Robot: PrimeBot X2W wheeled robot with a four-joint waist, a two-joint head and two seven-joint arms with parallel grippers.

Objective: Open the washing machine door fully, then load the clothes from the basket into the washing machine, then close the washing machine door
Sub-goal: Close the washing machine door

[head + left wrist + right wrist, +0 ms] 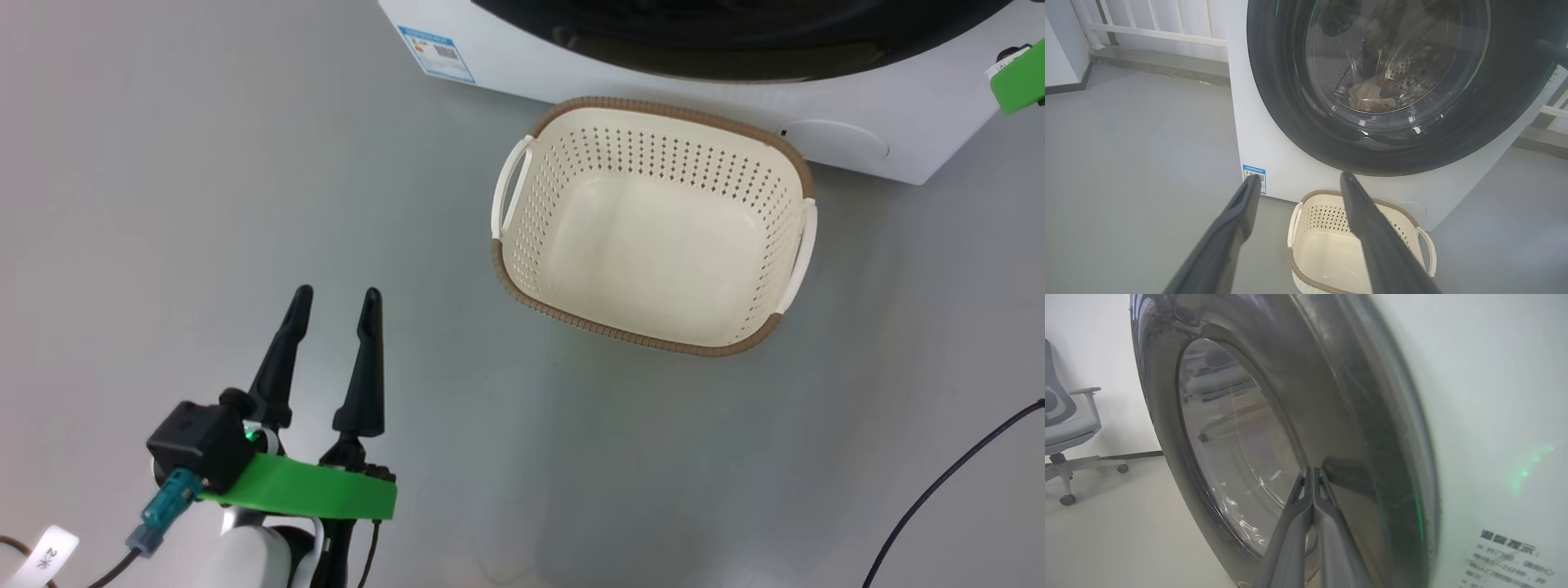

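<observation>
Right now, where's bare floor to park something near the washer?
Bare grey floor lies left of the cream perforated plastic basket, beyond the open left gripper, and on the basket's near side. It is crowded where the basket's far rim meets the big white washing machine.

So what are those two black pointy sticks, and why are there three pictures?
The sticks are a robot's fingers. It has two arms, each ending in a hand. One picture looks down from its head: the left hand hangs open, holding nothing, above the grey floor, and the basket there has nothing in it. The other pictures come from cameras on its wrists. The left one faces the washer, where clothes show through the round door. The right one shows the right hand pinched shut, its tips at the door's dark frame.
</observation>
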